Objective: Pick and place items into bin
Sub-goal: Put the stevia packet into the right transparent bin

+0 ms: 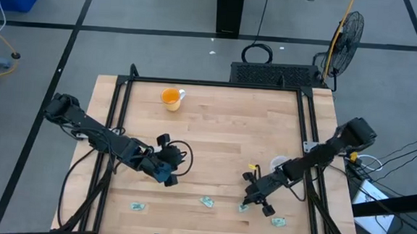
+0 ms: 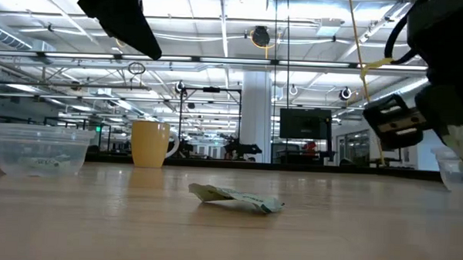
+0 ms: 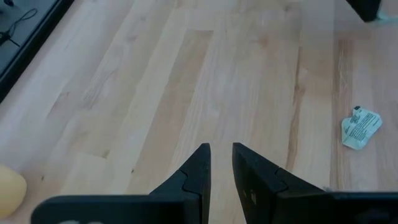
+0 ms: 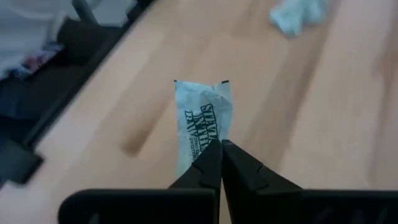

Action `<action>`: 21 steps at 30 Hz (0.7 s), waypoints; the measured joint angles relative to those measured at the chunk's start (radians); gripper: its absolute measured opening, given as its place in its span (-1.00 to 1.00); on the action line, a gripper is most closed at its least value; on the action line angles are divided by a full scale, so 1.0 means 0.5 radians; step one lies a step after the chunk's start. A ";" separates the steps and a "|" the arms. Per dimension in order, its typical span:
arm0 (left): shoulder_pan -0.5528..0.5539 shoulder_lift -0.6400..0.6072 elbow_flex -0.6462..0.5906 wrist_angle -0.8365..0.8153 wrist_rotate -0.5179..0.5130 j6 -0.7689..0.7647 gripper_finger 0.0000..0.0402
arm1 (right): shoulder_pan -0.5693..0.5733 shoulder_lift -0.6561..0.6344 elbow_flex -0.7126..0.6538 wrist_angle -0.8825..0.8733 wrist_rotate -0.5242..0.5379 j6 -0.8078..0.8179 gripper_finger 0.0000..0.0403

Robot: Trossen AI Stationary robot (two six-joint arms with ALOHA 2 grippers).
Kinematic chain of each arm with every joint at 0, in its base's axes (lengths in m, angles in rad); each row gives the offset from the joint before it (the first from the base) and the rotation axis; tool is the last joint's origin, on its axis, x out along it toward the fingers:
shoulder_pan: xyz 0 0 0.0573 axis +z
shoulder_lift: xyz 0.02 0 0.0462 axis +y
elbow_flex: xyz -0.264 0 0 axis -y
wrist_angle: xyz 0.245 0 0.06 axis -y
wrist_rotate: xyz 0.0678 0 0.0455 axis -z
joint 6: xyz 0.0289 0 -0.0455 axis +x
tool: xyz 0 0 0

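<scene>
- Only part of the right arm shows in the low view, cut off at the right edge, and a dark piece of the other arm is cropped at the upper left.
- At the low view's left edge a clear plastic bin (image 2: 36, 149) shows with something pale green inside; what it is cannot be made out.
- Seen from above, a clear cup (image 1: 279, 163) near the right arm is faint and half hidden by that arm.
- Right gripper (image 4: 221, 144): fingers pinched together on one white packet with dark print (image 4: 202, 124), held over the wood; another packet (image 4: 298, 14) lies blurred at the upper right of that frame.
- Left gripper (image 3: 221, 152): fingers nearly together with a narrow gap, holding nothing, above bare table (image 3: 186, 74); one packet lies at the right of that frame (image 3: 361, 127).
- Count from above: three packets on the table along the lower edge (image 1: 138, 206), (image 1: 206, 201), (image 1: 279, 222); a fourth by the right gripper (image 1: 244, 206).
- One orange mug (image 1: 170, 97) stands in the upper left of the table.
</scene>
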 joint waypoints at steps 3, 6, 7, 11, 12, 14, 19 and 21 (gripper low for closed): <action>0.000 0.000 0.000 -0.001 -0.001 0.001 -0.64 | 0.024 -0.194 0.017 -0.295 0.101 0.015 -1.00; 0.000 0.000 0.000 -0.002 -0.001 0.001 -0.64 | 0.055 -0.395 0.152 -0.765 0.262 0.025 -1.00; 0.000 0.000 0.000 -0.002 -0.001 0.002 -0.64 | 0.068 -0.450 0.211 -0.954 0.324 0.037 -1.00; 0.000 0.000 0.000 -0.003 -0.001 0.002 -0.64 | 0.103 -0.618 0.441 -1.766 0.516 0.254 -1.00; 0.000 0.000 0.000 -0.004 -0.001 0.002 -0.64 | 0.107 -0.646 0.481 -1.946 0.539 0.340 -1.00; 0.000 0.000 0.000 -0.004 -0.001 0.002 -0.64 | 0.110 -0.694 0.529 -2.265 0.578 0.520 -1.00; 0.000 0.000 0.000 -0.005 -0.002 0.010 -0.64 | 0.109 -0.786 0.546 -2.786 0.640 0.797 -1.00; 0.000 0.000 0.000 -0.005 -0.002 0.014 -0.64 | 0.108 -0.804 0.546 -2.921 0.720 0.853 -1.00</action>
